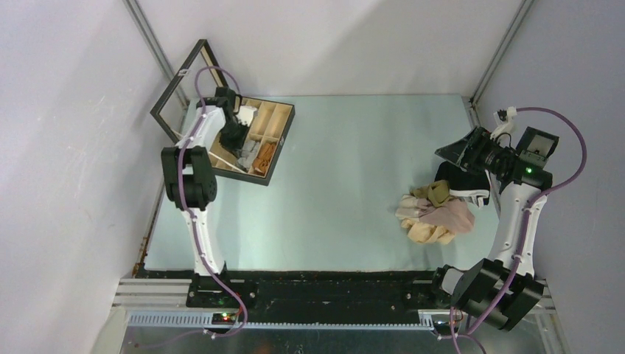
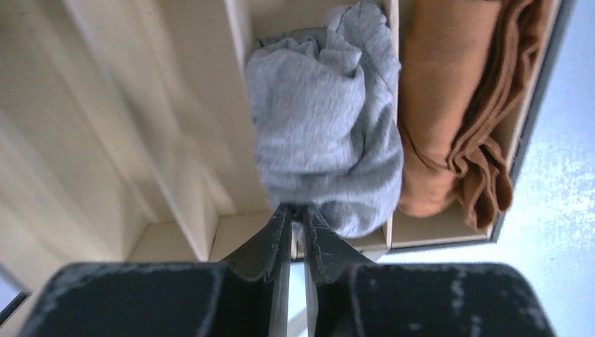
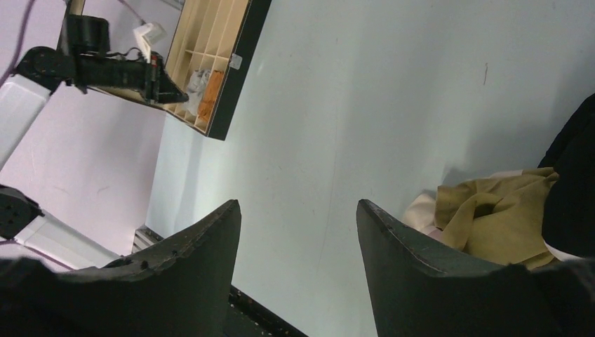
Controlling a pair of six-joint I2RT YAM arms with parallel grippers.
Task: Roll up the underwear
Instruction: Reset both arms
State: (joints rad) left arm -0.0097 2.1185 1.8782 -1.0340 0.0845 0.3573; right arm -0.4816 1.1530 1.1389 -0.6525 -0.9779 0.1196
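Currently, the left gripper (image 2: 296,209) has its fingers almost together, tips touching the near edge of the rolled grey cloth underwear (image 2: 323,133); whether they pinch the cloth I cannot tell. That roll sits in one compartment of the black-framed wooden divider box (image 1: 282,144), beside the rust-brown cloth underwear (image 2: 449,119) in the next compartment. The right gripper (image 3: 298,210) hangs with fingers wide apart, holding nothing, above the pale blue table (image 1: 354,162). Near it lie the beige (image 1: 427,232), pale pink (image 1: 457,215) and black white-trimmed (image 1: 461,183) pieces, heaped loosely.
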